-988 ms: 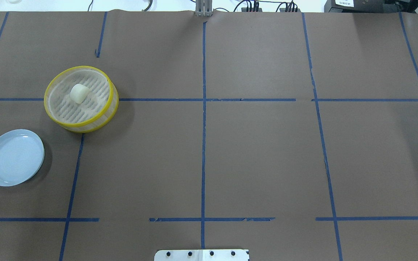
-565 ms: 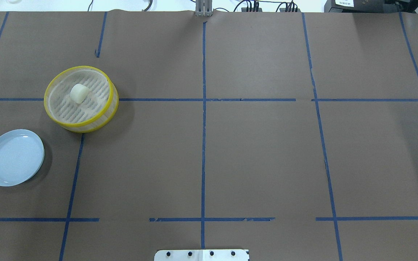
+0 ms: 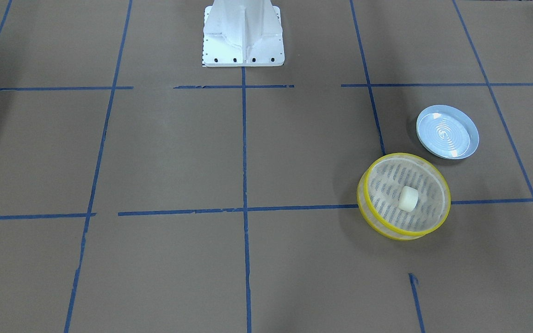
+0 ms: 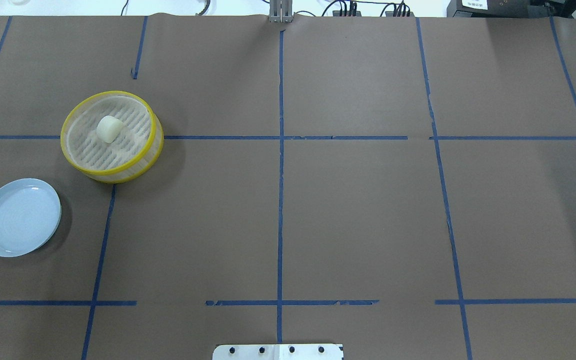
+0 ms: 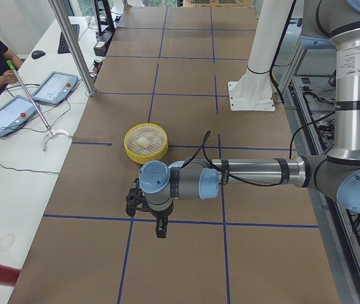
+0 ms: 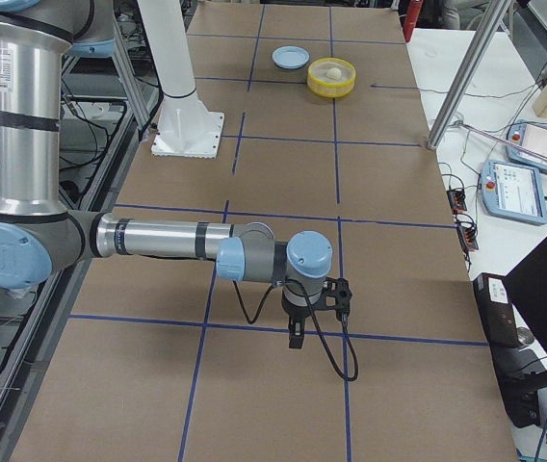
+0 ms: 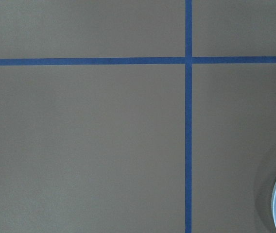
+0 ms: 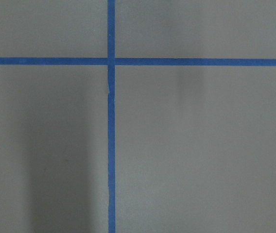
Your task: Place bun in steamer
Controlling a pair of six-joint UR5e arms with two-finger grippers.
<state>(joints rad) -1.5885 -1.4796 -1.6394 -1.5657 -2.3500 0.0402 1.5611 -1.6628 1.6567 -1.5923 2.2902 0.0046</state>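
Nothing moved since the shot a second earlier: the overhead view matched it, with everything parked in the same spots.

Going left to right in that overhead view, the pale blue plate (image 4: 18,217) sat at the lower left edge of the frame, on the brown table (image 4: 358,210). Just up and right of it, near but not touching, was the steamer (image 4: 113,173). The bun (image 4: 108,128) was inside it, on the slotted floor a bit above the middle. It looked like it was lying on its side, but it was pretty small there, so don't quote me. Blue tape lines (image 4: 280,200) crossed the rest of the table, and the white base plate (image 4: 278,351) poked in at bottom centre.

The left gripper (image 5: 160,229) hung pointing down over the table in the lower middle of the exterior left view, well apart from the steamer. The right gripper (image 6: 296,337) did the same in the exterior right view, far from the steamer at the top of that frame. Only the side cameras caught them, so I couldn't tell whether either pincer was spread or pressed together.
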